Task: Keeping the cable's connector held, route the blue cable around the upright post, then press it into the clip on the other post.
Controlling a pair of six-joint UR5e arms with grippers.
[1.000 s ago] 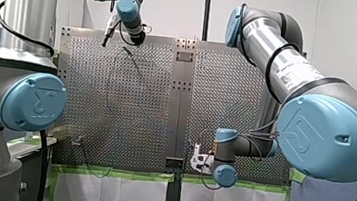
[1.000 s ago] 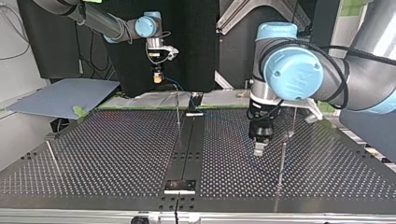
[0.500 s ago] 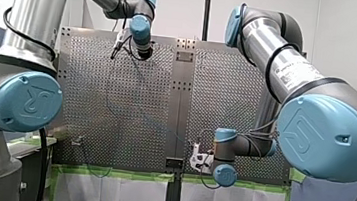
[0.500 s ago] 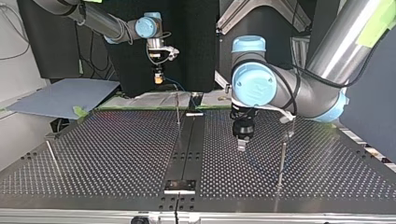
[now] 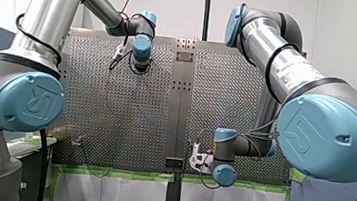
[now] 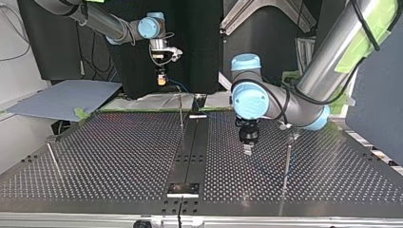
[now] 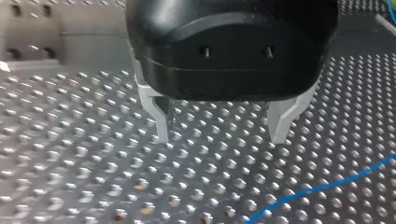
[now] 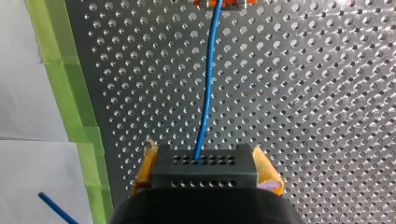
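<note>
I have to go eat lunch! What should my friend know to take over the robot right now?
Left gripper: fingers open, empty, just over the perforated table. The blue cable lies ahead of it.
Right gripper: shut on the black connector, with the cable running out of it.
Done: connector held.
Left: route the cable round the upright post, then press it into the clip. Neither looks started.

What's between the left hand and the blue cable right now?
Nothing but bare perforated table, as the left wrist view shows: the cable runs ahead of my left hand, whose open fingers do not touch it.
</note>
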